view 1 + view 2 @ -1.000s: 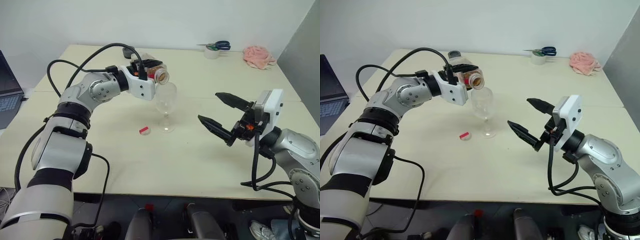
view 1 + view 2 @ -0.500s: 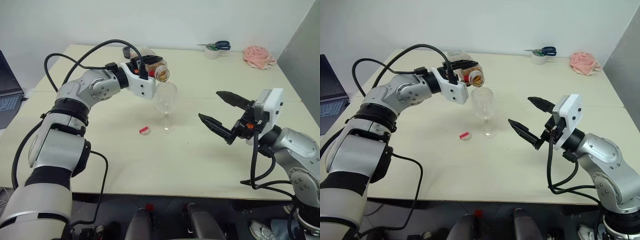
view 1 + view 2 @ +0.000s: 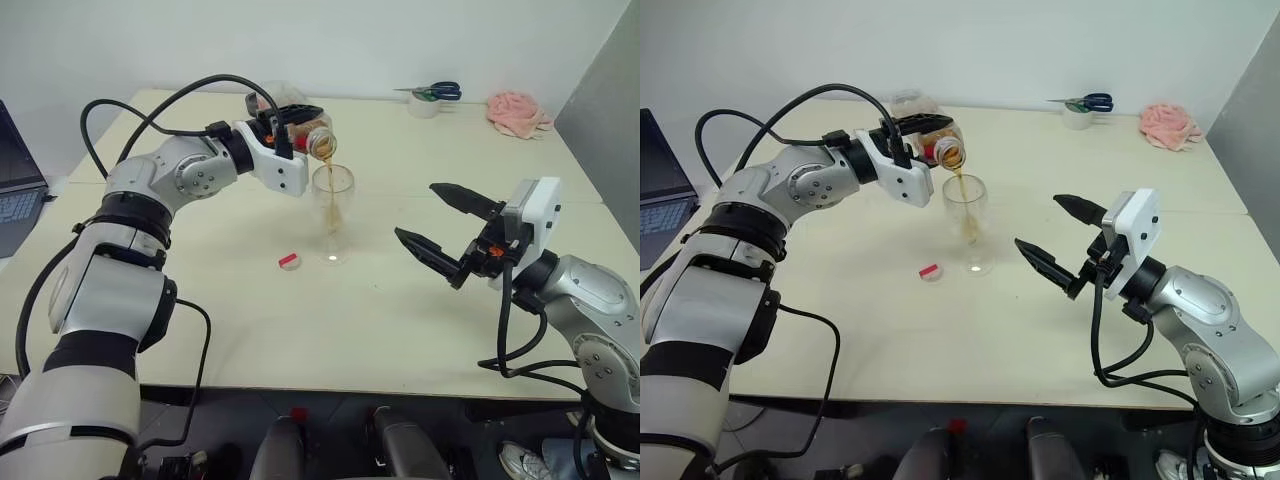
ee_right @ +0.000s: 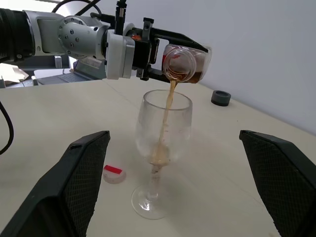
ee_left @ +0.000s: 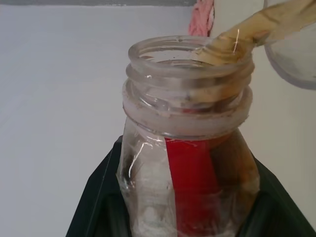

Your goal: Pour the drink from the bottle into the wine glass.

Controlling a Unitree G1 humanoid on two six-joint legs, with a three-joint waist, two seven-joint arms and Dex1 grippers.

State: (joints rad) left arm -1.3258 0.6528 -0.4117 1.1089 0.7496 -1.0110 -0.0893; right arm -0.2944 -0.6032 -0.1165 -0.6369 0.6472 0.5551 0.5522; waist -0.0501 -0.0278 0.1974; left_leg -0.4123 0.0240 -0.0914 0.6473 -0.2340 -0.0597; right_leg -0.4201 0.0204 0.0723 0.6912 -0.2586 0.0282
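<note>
- A plain lab or office test room: a pale cream table (image 3: pixel 250 330) against a bare white wall (image 3: pixel 330 40).
- A laptop (image 3: pixel 15 185) sits open beside the table's left edge.
- Scissors (image 3: pixel 436 92), a tape roll (image 3: pixel 425 106) and a pink cloth (image 3: pixel 517 111) lie at the far edge.

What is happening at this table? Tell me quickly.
The left hand is shut on the bottle, tipped over the wine glass on the table. A thin stream of the drink runs into the glass, with only a little pooled at the bottom. The right hand waits open, apart from the glass. The cap lies beside its foot.
</note>
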